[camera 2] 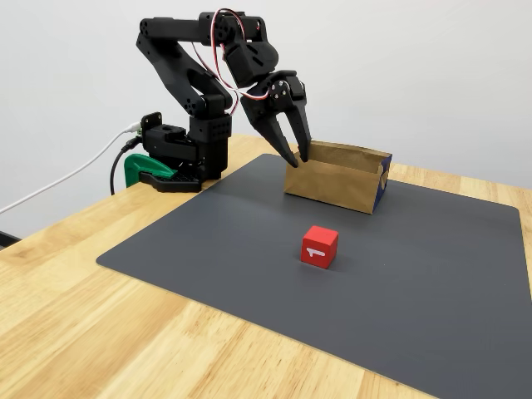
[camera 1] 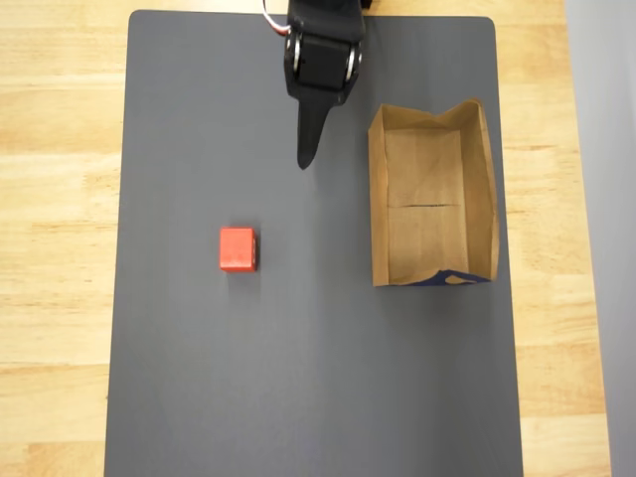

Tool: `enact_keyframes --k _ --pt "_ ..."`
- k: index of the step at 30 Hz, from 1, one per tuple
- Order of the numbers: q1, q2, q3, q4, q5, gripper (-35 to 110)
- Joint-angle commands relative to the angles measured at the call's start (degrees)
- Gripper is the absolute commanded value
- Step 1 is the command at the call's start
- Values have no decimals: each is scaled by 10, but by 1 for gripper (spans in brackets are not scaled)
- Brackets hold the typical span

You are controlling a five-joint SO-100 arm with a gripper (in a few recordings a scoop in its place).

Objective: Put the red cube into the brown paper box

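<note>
Small bright red cube (camera 2: 319, 246), mid-frame on the grey mat (camera 2: 432, 274), looks light and rigid: pinch opposite flat faces. Black two-finger gripper (camera 2: 298, 156) empty, fingers shut, upper centre beside creased brown paper box (camera 2: 332, 183).

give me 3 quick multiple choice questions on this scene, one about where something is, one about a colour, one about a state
1. Where is the red cube?
A. inside the brown paper box
B. on the dark grey mat, apart from the box
C. between the jaws

2. What colour is the clamp at the arm's base?
A. green
B. yellow
C. white

3. How do the jaws of the gripper stand?
A. shut on the cube
B. shut on the box wall
C. shut, holding nothing

Answers:
1 B: in the overhead view the cube sits on the mat, and the brown paper box holds nothing.
2 A: the fixed view shows a green clamp.
3 C: the fingertips are shut, nothing between them.
</note>
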Motion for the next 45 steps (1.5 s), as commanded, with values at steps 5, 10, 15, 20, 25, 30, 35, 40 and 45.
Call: enact_keyframes --k 5,10,15,20,25,30,35,40,45 --pt "58 -185 -156 -12 -47 12" --pt "73 -287 -250 38 -56 18" --pt "83 -378 -341 93 -68 24" --pt "92 -439 -387 103 -86 32" --pt "96 -492 -426 134 -120 34" --pt "99 -529 -446 163 -152 37" --pt "106 -578 -499 201 -147 36" --pt "114 -622 -553 254 -146 36" --pt "122 -651 -592 282 -148 36"
